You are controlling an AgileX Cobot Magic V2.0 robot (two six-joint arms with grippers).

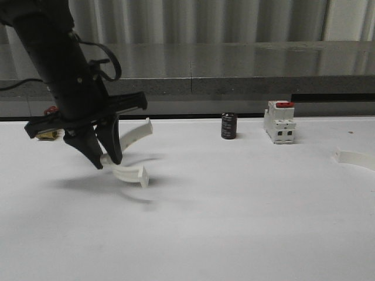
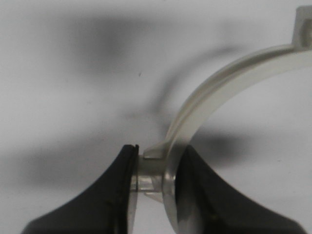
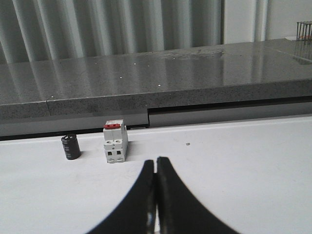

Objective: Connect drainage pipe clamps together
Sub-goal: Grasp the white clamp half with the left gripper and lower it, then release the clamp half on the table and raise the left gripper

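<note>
One white half-ring drainage pipe clamp [image 1: 132, 173] is held a little above the white table at the left, its shadow under it. My left gripper [image 1: 107, 162] is shut on its middle, and the two tabbed ends point right. In the left wrist view the clamp [image 2: 219, 87] curves away from the black fingers [image 2: 112, 190], which pinch a lug on the ring at my left gripper [image 2: 155, 171]. A second white clamp [image 1: 355, 158] lies at the table's right edge, partly cut off. My right gripper [image 3: 156, 163] is shut on nothing, well above the table.
A black cylinder [image 1: 228, 126] and a white breaker with a red switch [image 1: 279, 122] stand at the back centre-right; the right wrist view also shows the cylinder [image 3: 71, 146] and breaker [image 3: 115, 142]. A small brass part [image 1: 47, 135] lies behind the left arm. A grey ledge [image 1: 234, 64] runs behind the table.
</note>
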